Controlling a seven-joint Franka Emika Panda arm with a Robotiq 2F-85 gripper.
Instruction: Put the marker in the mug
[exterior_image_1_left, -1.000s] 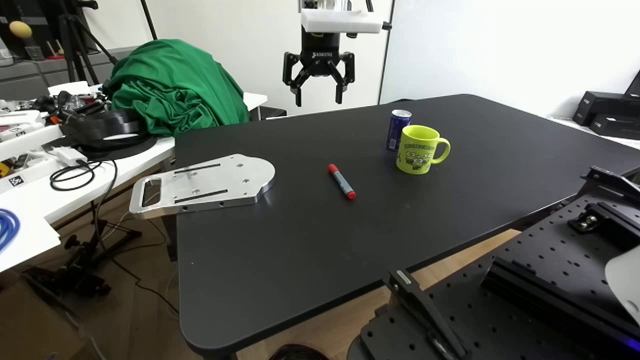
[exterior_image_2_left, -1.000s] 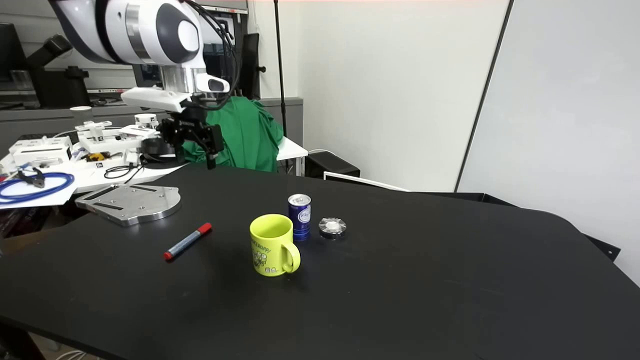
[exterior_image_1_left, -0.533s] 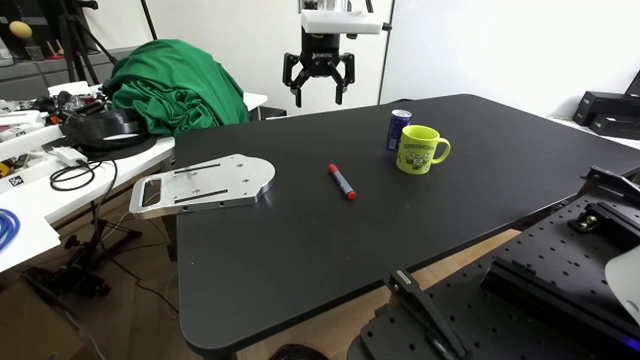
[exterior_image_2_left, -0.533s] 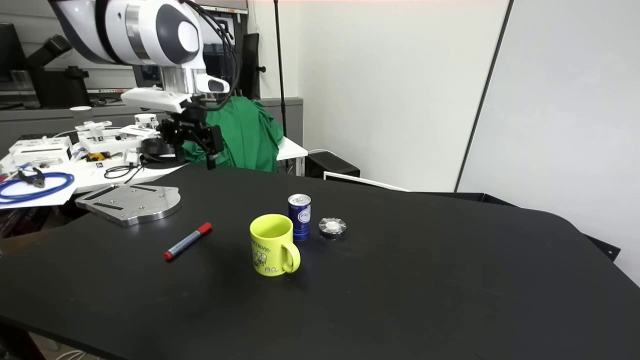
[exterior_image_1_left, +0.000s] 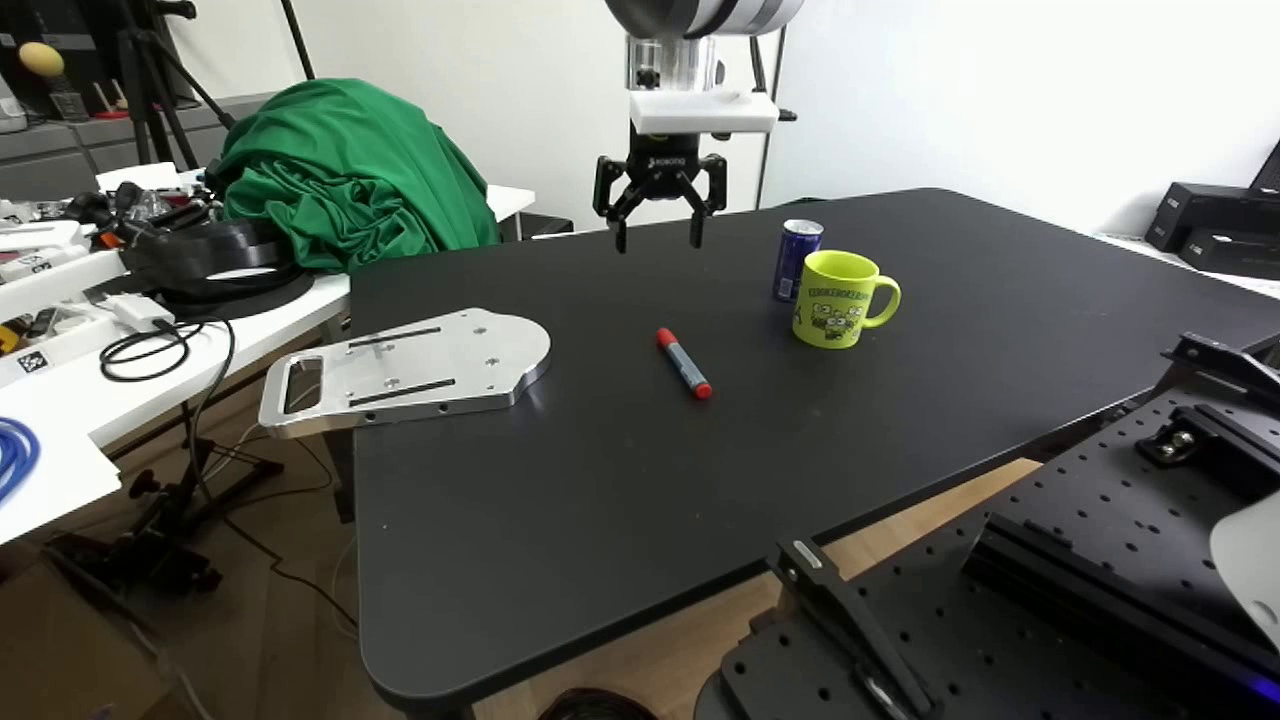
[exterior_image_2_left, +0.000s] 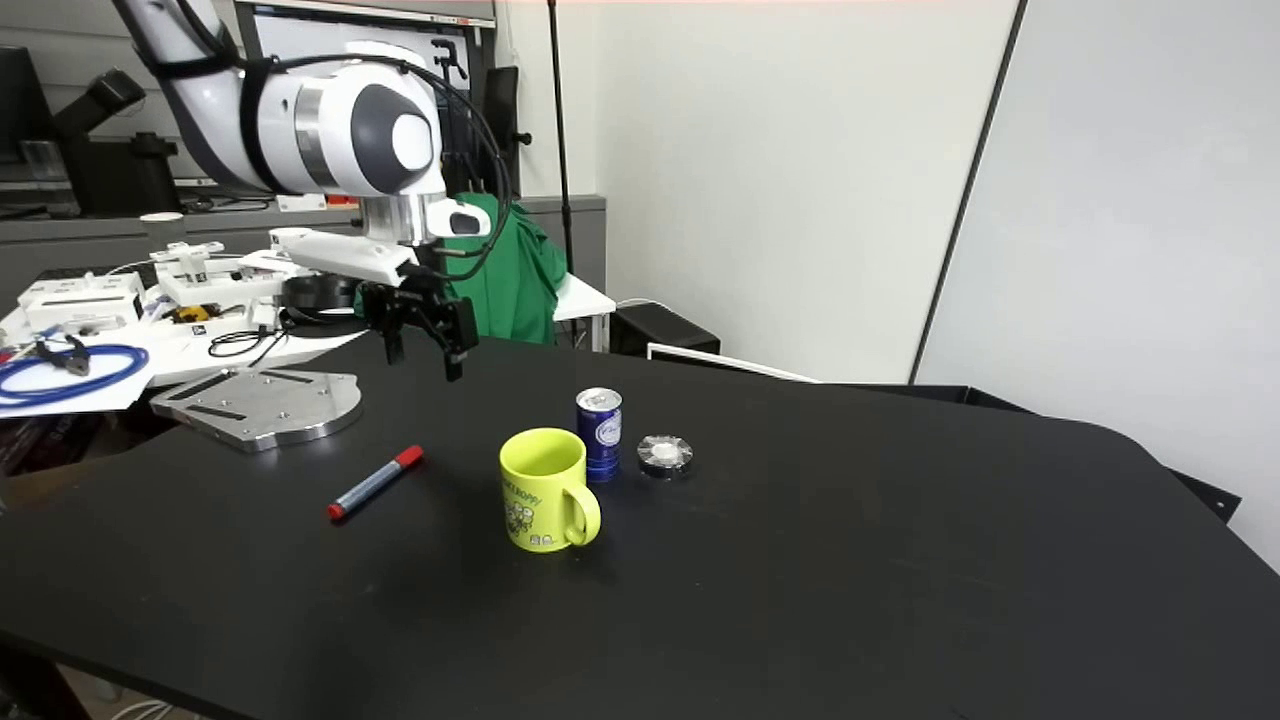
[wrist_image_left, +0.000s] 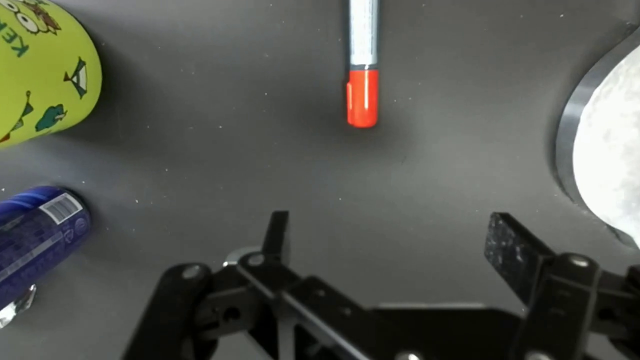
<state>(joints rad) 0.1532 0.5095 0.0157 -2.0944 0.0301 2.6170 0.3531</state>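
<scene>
The marker lies flat on the dark table, with a grey-blue body and red ends. It shows in both exterior views (exterior_image_1_left: 684, 366) (exterior_image_2_left: 373, 486) and, cut off at the top, in the wrist view (wrist_image_left: 363, 55). The yellow-green mug stands upright beside it, apart from it, in both exterior views (exterior_image_1_left: 828, 308) (exterior_image_2_left: 538, 500) and at the left edge of the wrist view (wrist_image_left: 45, 80). My gripper (exterior_image_1_left: 658, 243) (exterior_image_2_left: 424, 364) is open and empty, above the table on the far side of the marker in an exterior view. In the wrist view its fingers (wrist_image_left: 390, 225) are wide apart, with the marker's red end beyond them.
A blue can (exterior_image_1_left: 797, 250) (exterior_image_2_left: 601, 440) (wrist_image_left: 42, 235) stands close to the mug. A silver metal plate (exterior_image_1_left: 430, 365) (exterior_image_2_left: 260, 405) (wrist_image_left: 610, 145) lies at the table's edge. A small round disc (exterior_image_2_left: 664, 456) sits by the can. Green cloth (exterior_image_1_left: 350, 180) covers something on a side table.
My gripper has come down and shifted slightly right in both exterior views during the last half second. It was still before that. The marker and mug have not moved.
</scene>
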